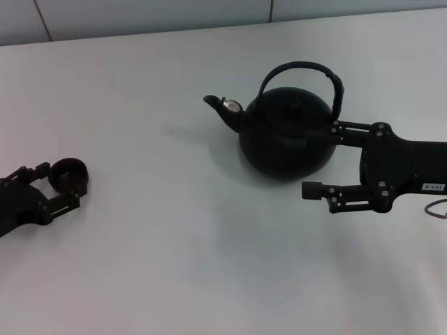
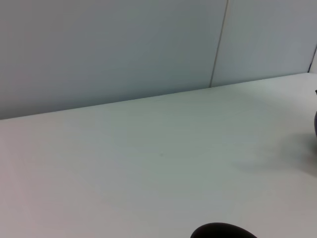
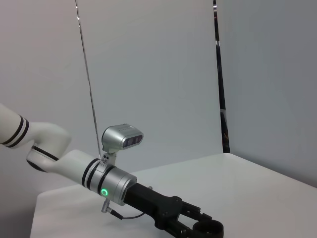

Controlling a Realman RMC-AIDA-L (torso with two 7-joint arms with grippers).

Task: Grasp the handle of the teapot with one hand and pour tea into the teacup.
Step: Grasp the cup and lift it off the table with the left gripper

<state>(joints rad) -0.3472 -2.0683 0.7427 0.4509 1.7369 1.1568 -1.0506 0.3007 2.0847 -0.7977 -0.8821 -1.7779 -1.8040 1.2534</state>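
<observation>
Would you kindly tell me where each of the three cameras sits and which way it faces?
Head view: looks down on the table, teapot, teacup between the left pincer fingers, open right pincer beside the pot.
Left wrist view: faces across the table to the wall; teacup rim shows, no fingers.
Right wrist view: looks across at the left arm and its pincer around the teacup.
All three views share the teacup.

The teapot [image 1: 286,132] stands upright on the tabletop [image 1: 174,244], right of centre and toward the far edge, spout pointing left. The handle [image 1: 302,73] arches over its top. The right pincer [image 1: 323,162] lies just right of the teapot, fingers spread, one beside the body, one nearer the front. The teacup [image 1: 69,174] sits far left, between the left pincer [image 1: 61,187] fingers.
</observation>
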